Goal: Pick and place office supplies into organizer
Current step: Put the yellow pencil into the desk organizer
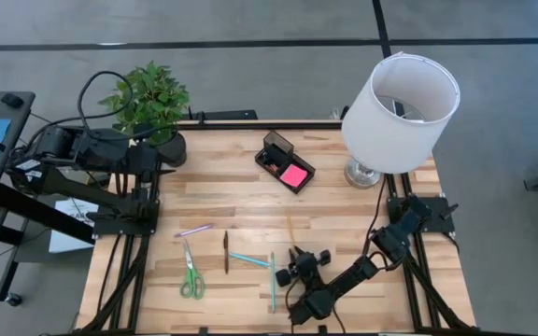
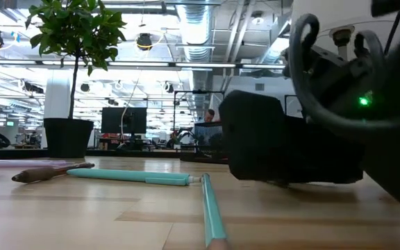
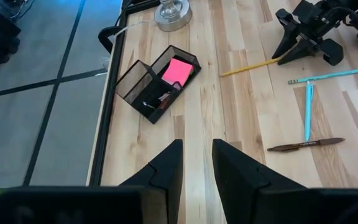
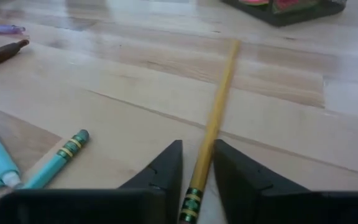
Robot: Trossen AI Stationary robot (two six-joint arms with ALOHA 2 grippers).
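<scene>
A: Where's the yellow pencil [image 4: 219,109]?
B: Lower middle, eraser end between the right gripper [image 4: 197,171] jaws, barely parted, not clamped. Shaft points to the organizer [image 1: 284,162]. Left gripper [image 3: 196,163] waits parted.

High overhead; low table-level; right wrist close, sharing yellow pencil [image 4: 219,112] with left

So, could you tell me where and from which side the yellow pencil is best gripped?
Grip the yellow pencil low on its bare shaft, near the green-banded end, from straight above. It lies flat on the table and is thin, so only its two long sides offer purchase. The right gripper already straddles that end, fingers either side, not yet closed.
</scene>
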